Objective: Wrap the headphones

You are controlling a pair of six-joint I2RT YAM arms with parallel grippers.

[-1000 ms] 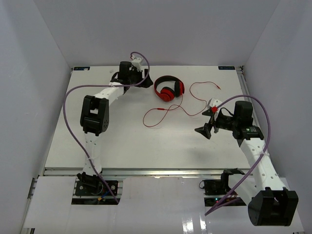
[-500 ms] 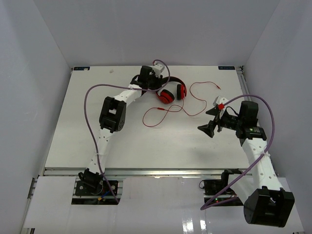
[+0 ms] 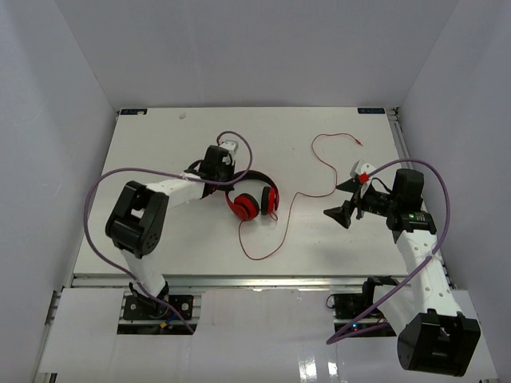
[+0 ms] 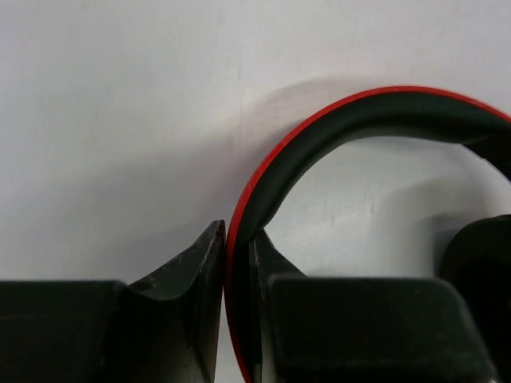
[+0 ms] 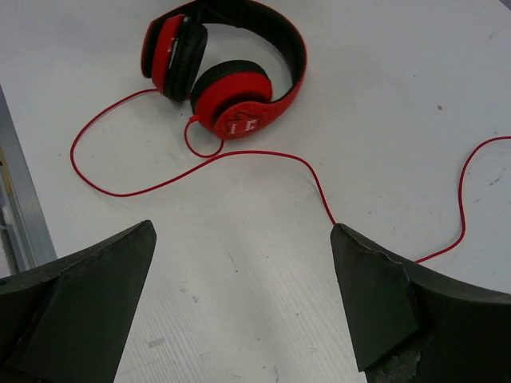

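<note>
A white desk (image 3: 160, 144), lightly scuffed, sits boxed in by plain pale walls (image 3: 263, 48). The headphones (image 3: 252, 201) lie near its middle, towards the front. They have a red shell, a black-lined headband and round red cups with black pads, and their thin red cable (image 5: 255, 152) snakes off to the right. The left claw (image 4: 237, 259) pinches the headband between nearly closed fingers. The right claw (image 5: 242, 235) gapes wide, holding nothing, near the cable.

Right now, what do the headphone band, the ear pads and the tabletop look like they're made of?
The headband looks like hard plastic: smooth red outer edge, matte black lining. The ear pads seem to be leatherette over foam: black, puffy, faint sheen. The table is some hard white board, matte with small scuffs; the exact material is unclear.
</note>
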